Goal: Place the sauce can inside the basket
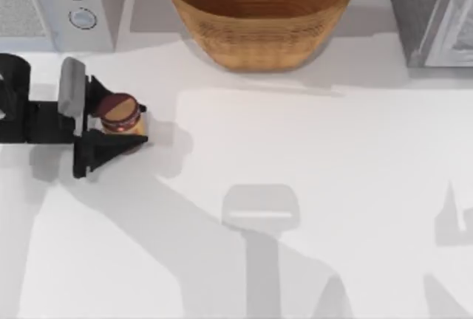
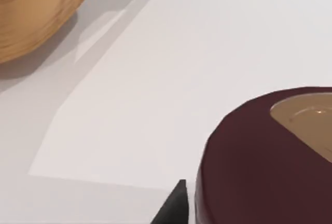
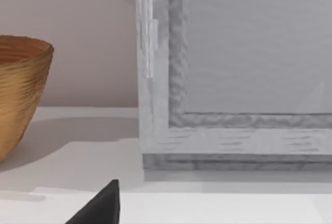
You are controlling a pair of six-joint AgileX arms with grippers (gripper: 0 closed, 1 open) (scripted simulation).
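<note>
The sauce can [image 1: 120, 114], with a maroon lid and an orange and white label, is at the table's left side. My left gripper [image 1: 127, 122] reaches in from the left edge and is shut on it, with one dark finger on each side. Up close, the can's lid [image 2: 259, 156] sits beside a black fingertip [image 2: 174, 206]. Whether the can rests on the table or hangs just above it cannot be told. The tan wicker basket [image 1: 259, 38] stands at the back centre, well away from the can, and also appears as the basket [image 2: 31, 11] and the basket [image 3: 18, 94]. My right gripper [image 3: 104, 206] is out of the top view, facing the back right box.
A grey appliance with two round knobs [image 1: 74, 1] stands at the back left, close behind the left arm. A grey cabinet-like box [image 1: 436, 16] fills the back right corner and looms in the right wrist [image 3: 233, 79] view. White tabletop [image 1: 295, 186] stretches between the can and the basket.
</note>
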